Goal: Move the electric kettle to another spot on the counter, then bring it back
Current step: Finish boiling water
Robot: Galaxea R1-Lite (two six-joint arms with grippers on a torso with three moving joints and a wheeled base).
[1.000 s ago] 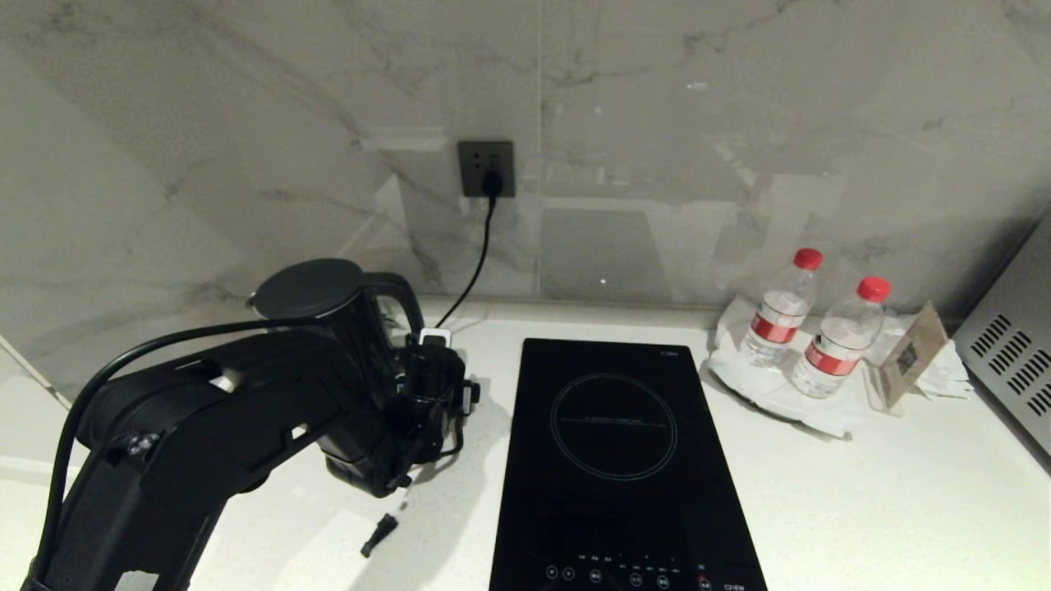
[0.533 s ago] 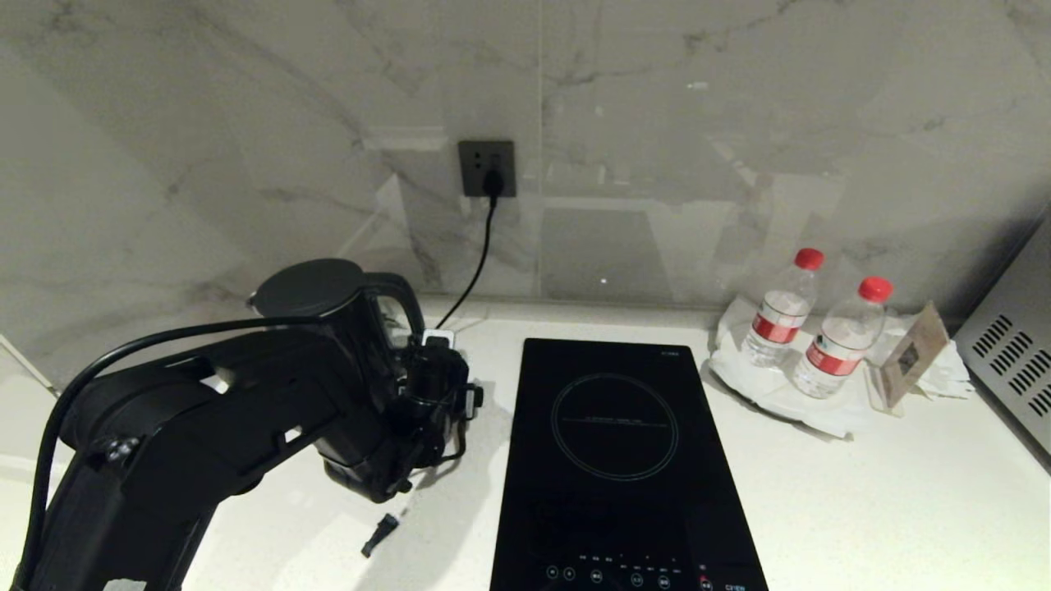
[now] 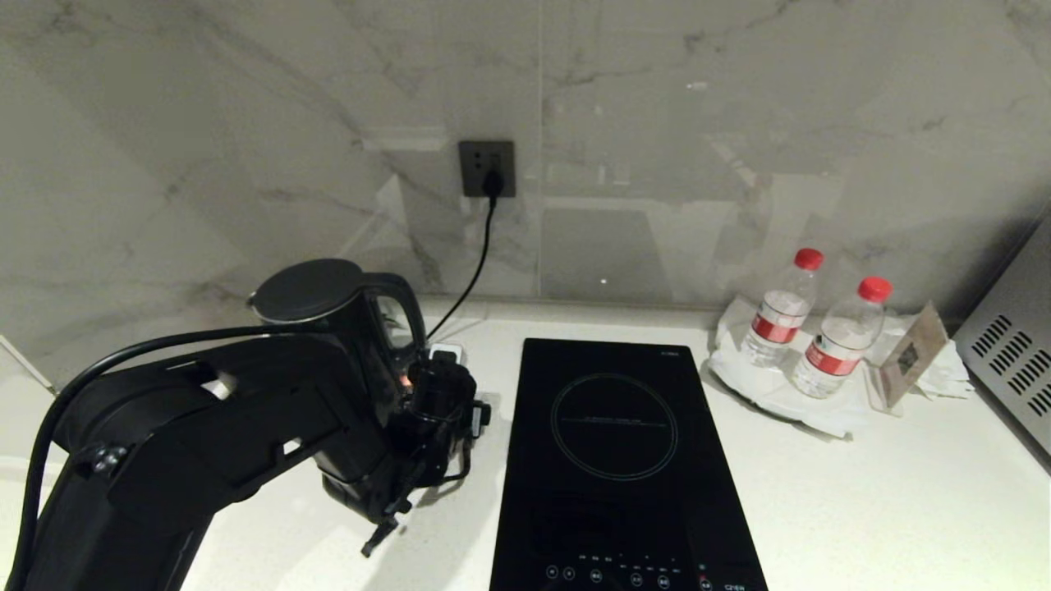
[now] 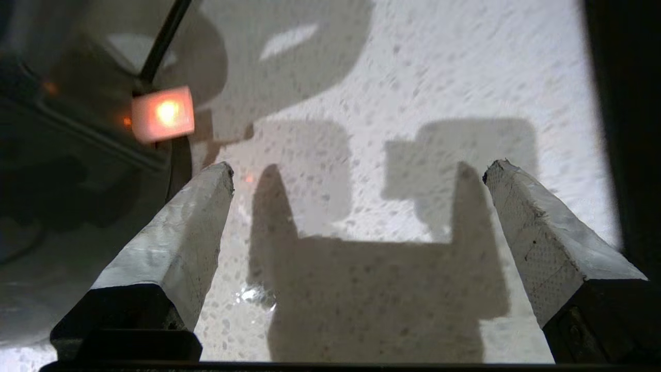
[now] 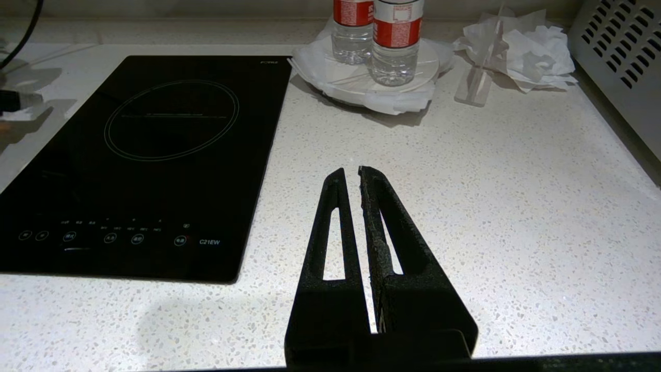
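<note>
head view puts the electric kettle [image 3: 332,316] upright at the back left of the counter [image 3: 862,492], its loop handle just beside your left gripper [image 4: 356,173], whose fingers stand wide apart over bare stone, gripping nothing.

A glossy black cooktop [image 3: 628,460] sits mid-scene, a thin ring marked on its glass and a row of small touch icons along its near edge. On the far wall, grey-veined marble, a dark socket [image 3: 486,168] carries a plug, and a black cord [image 3: 472,275] drops from it down and to the left. Over on the right, two clear water bottles [image 3: 809,332] with red caps and red labels stand side by side on a white plate lined with paper. Just right of them a small clear card stand [image 3: 907,357] leans upright, crumpled white tissue [image 5: 532,49] behind it. At the far right edge, a grey appliance with slotted vents [image 3: 1014,365].
</note>
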